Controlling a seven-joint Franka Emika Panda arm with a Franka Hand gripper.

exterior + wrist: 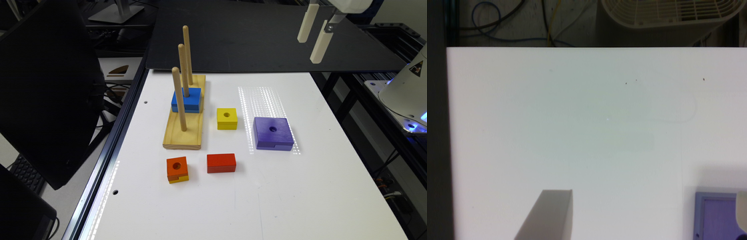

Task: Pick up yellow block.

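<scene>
**Gripper high and spread, yellow block untouched on the worktop**

In the exterior view the gripper (315, 37) hangs in the upper right of the frame, well above the scene, its 2 pale fingers (307, 23) apart with nothing between them. The wrist view agrees: 1 finger shows at the lower middle and another at the lower right edge, with open space between, over bare white worktop (577, 125) and a corner of the purple block (717, 217).

The yellow block (227, 118) sits flat near the centre of the exterior frame, just beside the wooden peg base (184, 131) on the exterior view's right of it, and near the purple block (273, 134), with a clear gap on both sides. Its round hole faces up. Lower in the frame lie an orange-topped block (177, 169) with a yellow bottom layer and a red block (221, 163); neither is the target. A blue block (186, 100) is threaded on 1 of the 3 pegs.

The yellow block looks like painted wood: likely light, rigid and not fragile, though the smooth paint may be a little slippery. Its flat, parallel side faces suit a pinch from above, with fingers placed on 2 opposite sides and centred so it does not twist. The pair facing top and bottom of the frame looks safest, since that keeps the fingers away from the peg base. The approach has not begun.
</scene>
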